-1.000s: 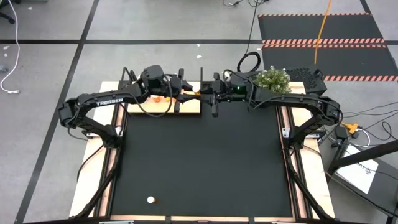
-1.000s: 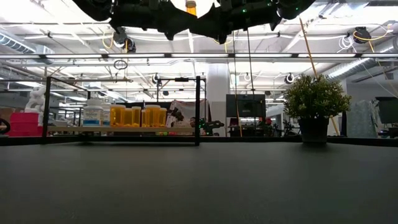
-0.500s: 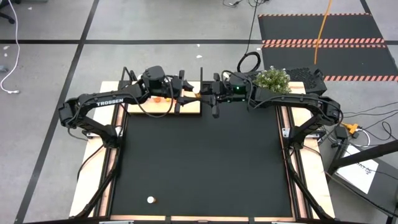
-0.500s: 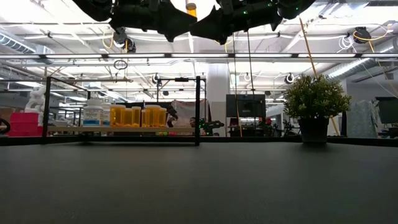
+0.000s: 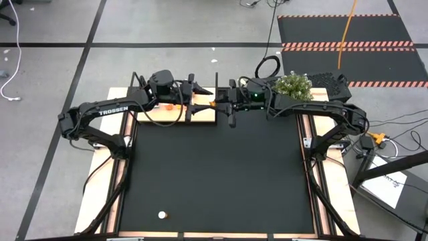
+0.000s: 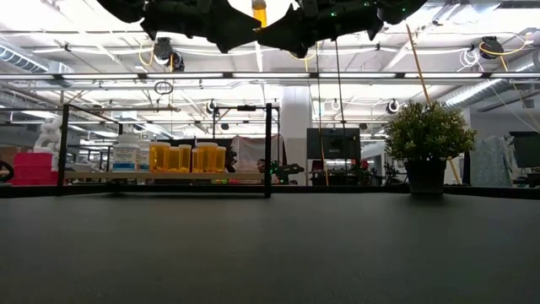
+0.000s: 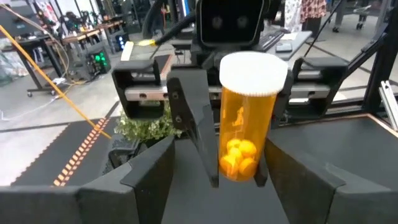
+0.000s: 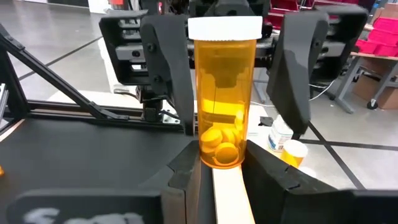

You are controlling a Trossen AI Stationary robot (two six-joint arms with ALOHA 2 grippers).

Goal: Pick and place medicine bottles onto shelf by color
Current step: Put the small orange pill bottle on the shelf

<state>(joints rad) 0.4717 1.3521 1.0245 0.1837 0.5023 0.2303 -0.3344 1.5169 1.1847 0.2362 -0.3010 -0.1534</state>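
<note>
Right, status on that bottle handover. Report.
Right gripper shut on orange bottle, upright, over shelf end. Left gripper open, fingers either side of the bottle, clear of it. Another orange bottle on mat. Nothing in the way.

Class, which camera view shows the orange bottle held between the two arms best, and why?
The right wrist view: the orange bottle fills it, upright in the right gripper, pills visible. The left wrist view shows it nearly as well; the low view only its lower part; the high view an orange speck.

Mat [image 5: 214, 174] mostly free; shelf [image 5: 200, 115] posts, plant [image 5: 293, 85] block far edge.
</note>
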